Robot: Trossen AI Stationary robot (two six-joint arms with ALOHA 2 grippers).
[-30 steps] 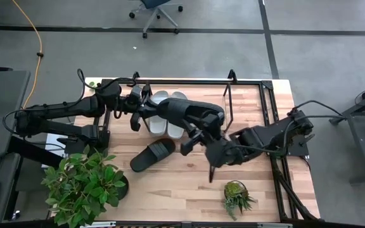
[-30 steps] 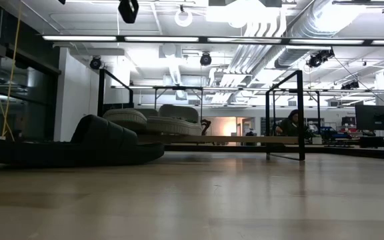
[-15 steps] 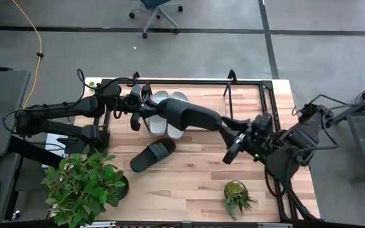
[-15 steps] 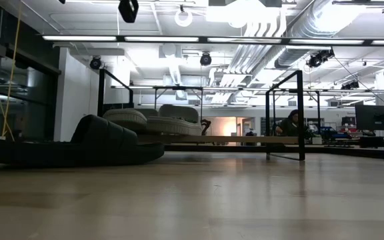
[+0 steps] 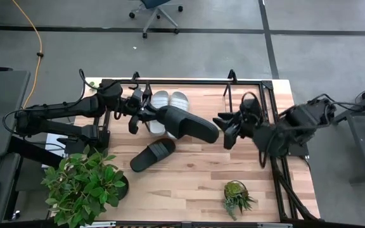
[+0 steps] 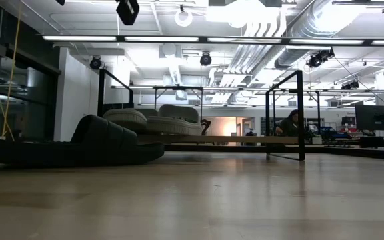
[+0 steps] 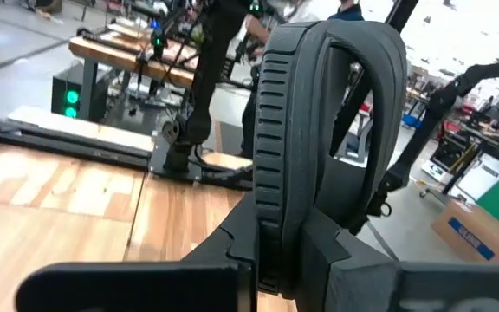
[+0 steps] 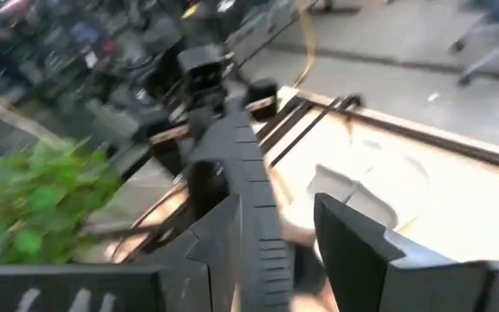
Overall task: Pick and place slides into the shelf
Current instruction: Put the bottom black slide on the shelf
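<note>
Now the right gripper (image 5: 225, 132) has let go and backed off, fingers spread and empty, leaving the black slide (image 5: 189, 123) pinched solely by the left gripper (image 5: 149, 114) over the shelf (image 5: 268, 101), handover complete, placement pending.

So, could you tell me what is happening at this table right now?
The left tool holds a black slide in the air beside the shelf, where the grey pair already sits. The right tool is open near the held slide's far end. The other black slide lies on the table.
</note>
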